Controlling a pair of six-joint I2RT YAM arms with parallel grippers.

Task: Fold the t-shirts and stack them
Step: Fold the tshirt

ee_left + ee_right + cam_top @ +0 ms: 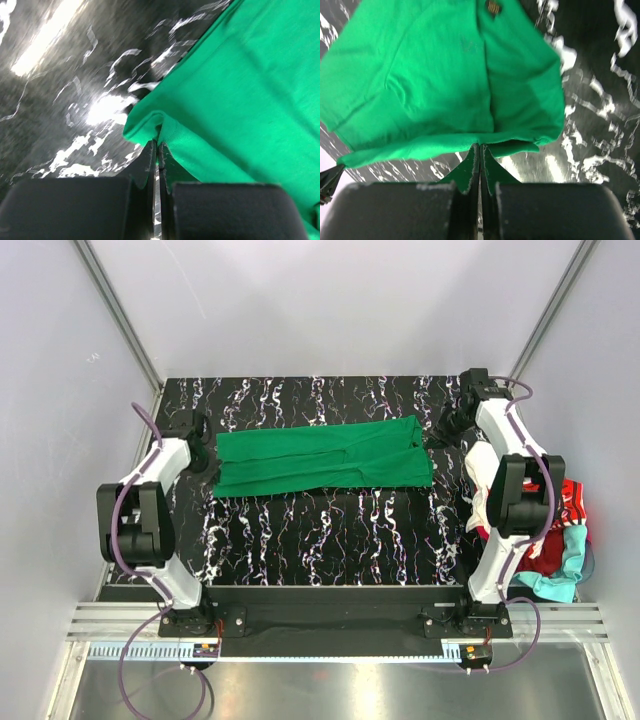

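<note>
The bright green t-shirt [325,457] lies folded into a long band across the middle of the black marbled table [330,530]. My left gripper [207,455] is at its left end, jaws shut on a corner of the green cloth [225,90], pinched at the tips [157,146]. My right gripper [447,428] is at the shirt's right end, jaws shut on the hem [480,148] of the green shirt [440,75]. The red t-shirt [571,502], turquoise t-shirt [562,580] and white t-shirt [484,490] lie heaped at the table's right edge, behind the right arm.
White walls with metal rails close in the table at the back and sides. The arm bases stand on a black bar [330,612] at the near edge. The heap of shirts hangs partly over the right edge.
</note>
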